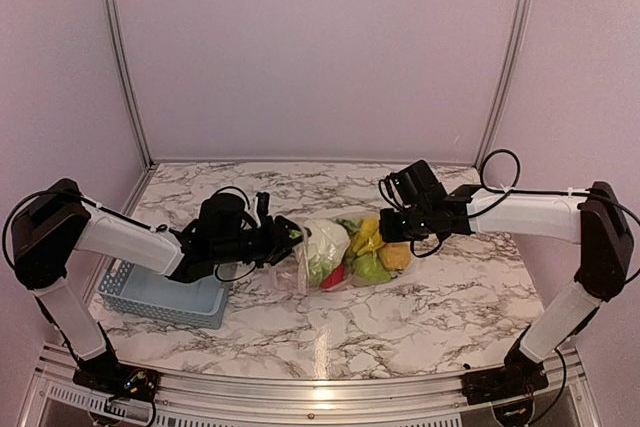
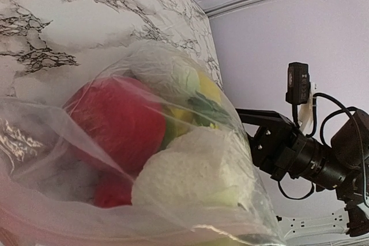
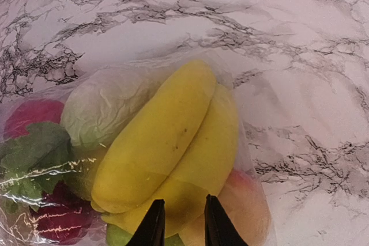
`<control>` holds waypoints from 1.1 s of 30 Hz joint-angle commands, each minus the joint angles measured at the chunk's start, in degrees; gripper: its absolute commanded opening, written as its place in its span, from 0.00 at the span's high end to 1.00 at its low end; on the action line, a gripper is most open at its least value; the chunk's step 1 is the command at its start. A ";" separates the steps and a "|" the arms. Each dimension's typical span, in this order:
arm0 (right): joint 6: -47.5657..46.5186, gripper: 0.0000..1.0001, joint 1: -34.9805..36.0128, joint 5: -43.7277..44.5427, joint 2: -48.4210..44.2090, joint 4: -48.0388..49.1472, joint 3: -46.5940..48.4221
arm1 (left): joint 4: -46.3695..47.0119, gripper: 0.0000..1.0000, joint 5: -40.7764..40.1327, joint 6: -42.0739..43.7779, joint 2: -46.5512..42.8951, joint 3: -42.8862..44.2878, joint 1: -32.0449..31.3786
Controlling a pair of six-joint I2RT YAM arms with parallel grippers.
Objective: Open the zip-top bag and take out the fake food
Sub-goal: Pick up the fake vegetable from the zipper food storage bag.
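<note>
Seen from above, the clear, crinkly zip-top plastic bag (image 1: pixel 288 275) lies mid-worktop (image 1: pixel 430 317), right of a light blue lattice plastic basket (image 1: pixel 165 297). The left pincer (image 1: pixel 288 235) is at the bag's left end and the right pincer (image 1: pixel 384 227) at its right end. The left wrist view is filled by the bag's film (image 2: pixel 34 136) over a round red toy apple (image 2: pixel 115 122) and a pale green-white toy cabbage (image 2: pixel 196 171); this pincer's tips are out of sight, so I cannot tell how its jaws stand. In the right wrist view, two black fingertips (image 3: pixel 153 226) stand narrowly apart just over the yellow toy bananas (image 3: pixel 167 142) inside the bag, and I cannot tell whether they nip the film.
</note>
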 commanded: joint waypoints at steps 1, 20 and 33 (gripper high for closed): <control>-0.15 0.77 -0.64 0.83 0.51 -0.42 -0.30 | -0.57 0.68 -0.95 2.27 -3.26 -0.51 0.35; -0.38 0.77 -0.64 -0.06 0.42 0.39 0.10 | -28.32 0.70 -15.43 12.68 -17.50 1.52 0.35; -0.97 0.78 0.59 -0.88 -0.81 1.21 1.19 | -38.18 0.69 -16.22 17.51 -19.85 3.60 0.35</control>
